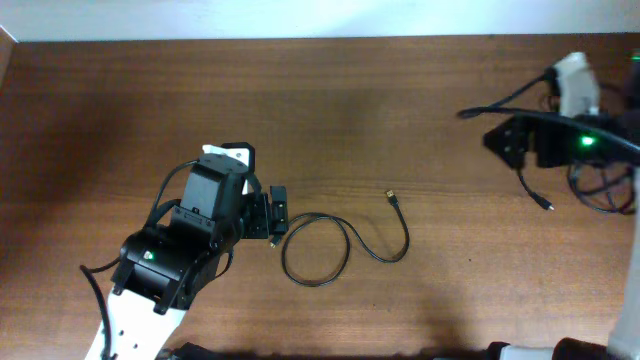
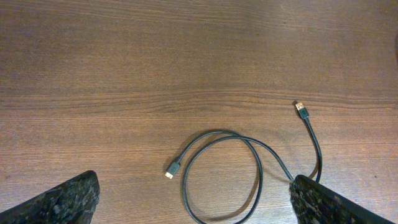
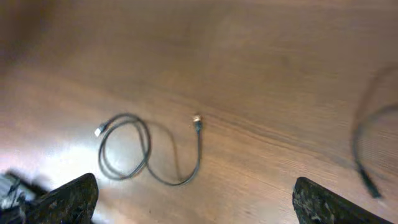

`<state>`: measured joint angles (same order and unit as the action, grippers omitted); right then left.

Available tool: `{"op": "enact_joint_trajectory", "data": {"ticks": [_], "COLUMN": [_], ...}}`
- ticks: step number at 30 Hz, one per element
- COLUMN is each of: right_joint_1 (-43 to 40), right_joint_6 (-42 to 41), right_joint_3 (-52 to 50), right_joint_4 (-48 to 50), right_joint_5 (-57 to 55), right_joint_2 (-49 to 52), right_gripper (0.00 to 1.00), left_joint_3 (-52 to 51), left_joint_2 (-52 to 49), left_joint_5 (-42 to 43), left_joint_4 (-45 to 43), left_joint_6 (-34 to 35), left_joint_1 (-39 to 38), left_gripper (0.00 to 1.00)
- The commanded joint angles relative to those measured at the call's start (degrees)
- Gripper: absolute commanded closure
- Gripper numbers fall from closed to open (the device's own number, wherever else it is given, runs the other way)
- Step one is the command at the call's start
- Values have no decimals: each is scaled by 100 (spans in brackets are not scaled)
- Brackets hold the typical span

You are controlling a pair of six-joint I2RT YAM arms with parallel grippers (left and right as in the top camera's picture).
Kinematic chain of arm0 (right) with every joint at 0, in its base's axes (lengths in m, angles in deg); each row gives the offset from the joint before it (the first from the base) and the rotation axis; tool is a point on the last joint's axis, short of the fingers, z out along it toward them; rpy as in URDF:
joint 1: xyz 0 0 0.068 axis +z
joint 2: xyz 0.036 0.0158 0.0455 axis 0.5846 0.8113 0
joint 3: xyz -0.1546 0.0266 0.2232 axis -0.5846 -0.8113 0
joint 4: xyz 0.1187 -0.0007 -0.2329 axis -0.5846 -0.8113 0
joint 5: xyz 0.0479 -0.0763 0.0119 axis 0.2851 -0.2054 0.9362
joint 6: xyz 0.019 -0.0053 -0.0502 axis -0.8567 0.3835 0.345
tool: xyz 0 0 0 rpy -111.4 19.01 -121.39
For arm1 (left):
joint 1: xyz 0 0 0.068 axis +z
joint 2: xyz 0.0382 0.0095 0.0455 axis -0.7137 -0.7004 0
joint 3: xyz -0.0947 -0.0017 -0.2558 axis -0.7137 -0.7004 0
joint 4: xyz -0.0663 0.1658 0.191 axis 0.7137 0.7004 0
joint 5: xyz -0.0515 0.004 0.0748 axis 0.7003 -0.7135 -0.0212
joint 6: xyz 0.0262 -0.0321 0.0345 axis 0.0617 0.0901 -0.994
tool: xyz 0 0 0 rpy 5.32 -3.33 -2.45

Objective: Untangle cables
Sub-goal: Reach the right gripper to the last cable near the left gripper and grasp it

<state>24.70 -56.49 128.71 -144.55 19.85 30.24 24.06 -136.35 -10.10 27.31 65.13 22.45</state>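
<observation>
The left tool (image 1: 277,215) is hovering with its jaws gaping wide apart, gripping nothing. A looped cable (image 2: 217,132) is lying on the table (image 1: 400,100) just ahead of it. The right tool (image 3: 199,202) is also standing wide apart and empty, with a second cable (image 1: 535,192) lying just beside it.

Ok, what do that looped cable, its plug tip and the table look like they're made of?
Cable: black and matte, lying in soft curves, so likely a rubber or plastic jacket. Plug tip: bright and shiny, looks like metal. Table: brown with long grain lines and a low sheen; wood or a wood-look laminate, can't tell which.
</observation>
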Motion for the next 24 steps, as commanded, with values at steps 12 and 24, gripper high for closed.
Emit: {"op": "enact_joint_trajectory", "data": {"ticks": [12, 24], "right_joint_1": [1703, 2481], "right_joint_6": [247, 245], "right_joint_3": [-411, -1572], "right_joint_4": [-11, 262], "right_joint_5": [4, -271], "right_joint_2": [1250, 1381], "right_gripper": [1, 1], "left_joint_3": [37, 37], "left_joint_2": [-15, -15], "left_joint_5": [-83, -83], "left_joint_4": [-9, -9], "left_joint_6": [-111, -111], "left_joint_1": [0, -2], "left_gripper": [1, 1]}}
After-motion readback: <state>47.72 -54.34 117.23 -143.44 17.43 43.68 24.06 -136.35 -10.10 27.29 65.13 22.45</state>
